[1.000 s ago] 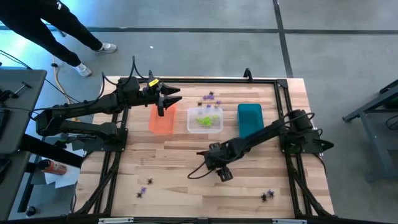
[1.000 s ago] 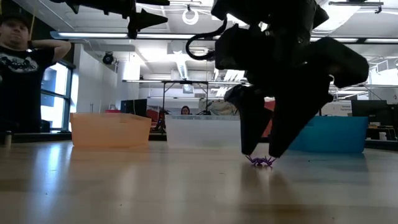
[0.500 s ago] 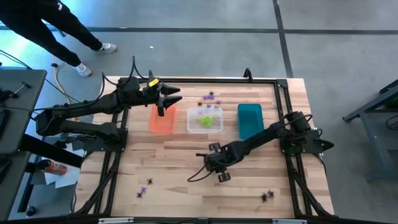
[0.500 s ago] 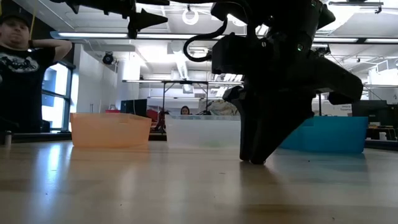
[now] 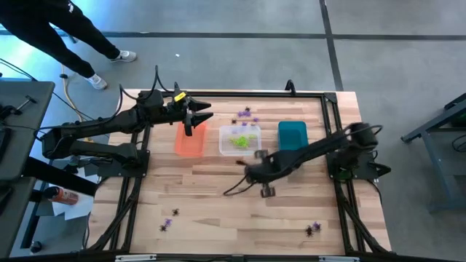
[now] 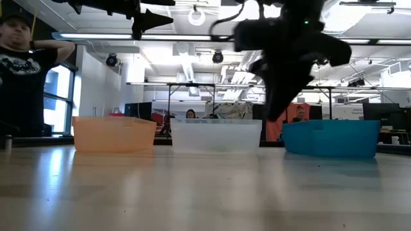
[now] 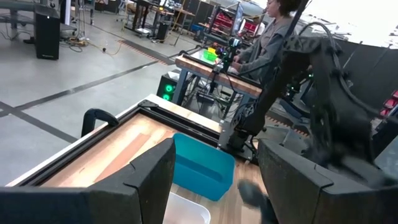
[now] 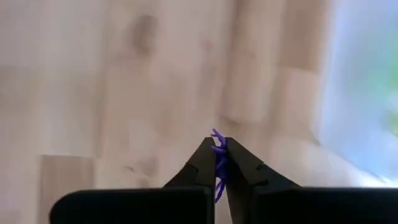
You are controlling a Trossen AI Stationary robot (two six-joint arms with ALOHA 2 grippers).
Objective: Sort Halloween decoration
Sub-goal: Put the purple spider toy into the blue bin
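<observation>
— Where's the decoration in play?

— A purple spider trinket (image 8: 218, 152) is pinched between the fingertips of the right hand (image 8: 219, 163), legs poking out at the tip. In the high view that right hand (image 5: 256, 161) hangs over the wooden desk (image 5: 211, 204), at about 5 o'clock from the clear bin (image 5: 240, 139).

— And the others?

— Lime green trinkets (image 5: 239, 140) lie in the clear bin. A few purple and dark ones (image 5: 245, 113) sit on the desk at 12 o'clock from that bin. Another three lie toward the desk's 7 o'clock corner, and another pair (image 5: 313, 228) toward 5 o'clock.

— The bins?

— Three in a row: orange bin (image 5: 189, 140) at 9 o'clock of the clear one, teal bin (image 5: 292, 139) at 3 o'clock. From the low view the right hand (image 6: 275, 109) is raised above the desk, between clear and teal.

— The left hand?

— The left hand (image 5: 195, 116) hovers over the orange bin's far end, fingers spread apart and holding nothing.

— Anyone around?

— A person (image 6: 22, 70) stands beyond the desk, at 9 o'clock in the low view.
</observation>
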